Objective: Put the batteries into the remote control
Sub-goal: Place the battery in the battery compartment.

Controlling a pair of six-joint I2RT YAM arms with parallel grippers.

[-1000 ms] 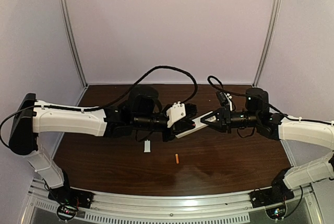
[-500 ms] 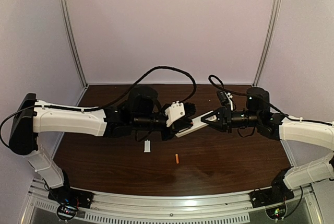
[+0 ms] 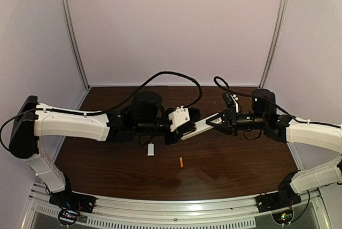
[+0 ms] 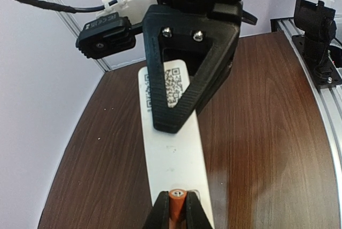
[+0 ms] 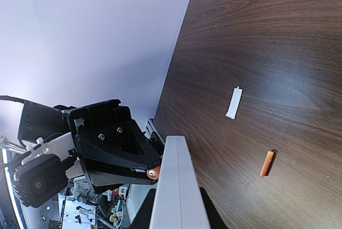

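My right gripper is shut on the remote control, a slim white handset held in the air over the table's middle. In the left wrist view the remote control runs lengthwise, a QR label at its far end under the right gripper's black finger. My left gripper is shut on an orange battery, whose tip sits at the remote's near end. The right wrist view shows that battery touching the remote's edge. A second battery lies on the table.
A small white cover plate lies on the dark wood table, left of the loose battery. Purple walls with metal corner posts enclose the back and sides. An aluminium rail carrying both arm bases runs along the near edge.
My left gripper with its battery has edged slightly down and closer to the remote's end. The right arm and the remote have barely moved.
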